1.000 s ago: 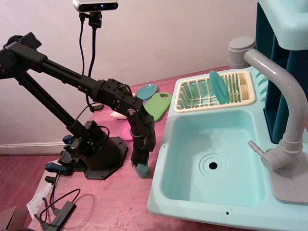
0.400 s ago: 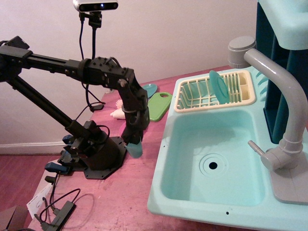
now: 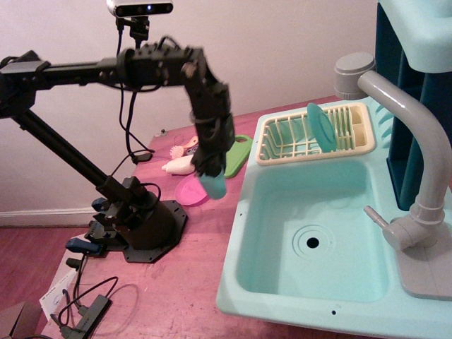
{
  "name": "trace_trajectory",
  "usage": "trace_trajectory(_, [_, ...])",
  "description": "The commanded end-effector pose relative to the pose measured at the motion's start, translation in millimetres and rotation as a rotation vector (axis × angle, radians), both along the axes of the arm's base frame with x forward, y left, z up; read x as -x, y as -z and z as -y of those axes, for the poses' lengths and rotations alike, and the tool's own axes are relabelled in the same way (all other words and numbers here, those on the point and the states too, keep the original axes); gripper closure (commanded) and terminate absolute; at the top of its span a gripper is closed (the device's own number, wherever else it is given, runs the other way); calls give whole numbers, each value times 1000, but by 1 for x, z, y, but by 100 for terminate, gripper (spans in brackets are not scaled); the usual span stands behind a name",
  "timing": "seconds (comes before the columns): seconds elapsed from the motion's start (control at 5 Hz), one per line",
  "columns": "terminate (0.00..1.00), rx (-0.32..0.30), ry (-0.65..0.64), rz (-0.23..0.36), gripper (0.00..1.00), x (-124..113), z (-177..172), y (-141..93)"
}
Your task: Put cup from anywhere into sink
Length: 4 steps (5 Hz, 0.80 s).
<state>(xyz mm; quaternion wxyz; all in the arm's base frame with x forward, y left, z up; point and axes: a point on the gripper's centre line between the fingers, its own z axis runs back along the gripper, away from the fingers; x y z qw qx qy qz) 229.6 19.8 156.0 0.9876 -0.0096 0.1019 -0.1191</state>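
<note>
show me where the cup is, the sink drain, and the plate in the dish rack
cup [image 3: 212, 187], only camera view, on its lower side wall below the gripper
sink drain [image 3: 311, 243], same view, on the dark hole
teal plate [image 3: 321, 127], same view, on its face

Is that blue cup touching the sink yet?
Apart. The only view shows the cup held by the end effector, hanging in the air left of the sink rim, with table visible between.

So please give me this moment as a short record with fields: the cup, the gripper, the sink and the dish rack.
cup: teal-blue, held in the air, left of the sink's left rim, not yet over the basin
gripper: pointing down, shut on the cup
sink: light turquoise, nothing lying in the basin, drain hole visible
dish rack: cream, behind the basin, a teal plate standing in it
task state: cup not yet in sink
</note>
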Motion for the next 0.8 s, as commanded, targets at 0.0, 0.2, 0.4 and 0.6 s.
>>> trace_trajectory(0.0, [0,2,22,54,100,-28,-11,-22])
trace_trajectory(0.2, [0,31,52,76,100,-48,-10,-16])
trace_trajectory(0.4, [0,52,95,65,100,-72,1,2])
trace_trajectory(0.6, [100,81,123,41,100,-100,15,35])
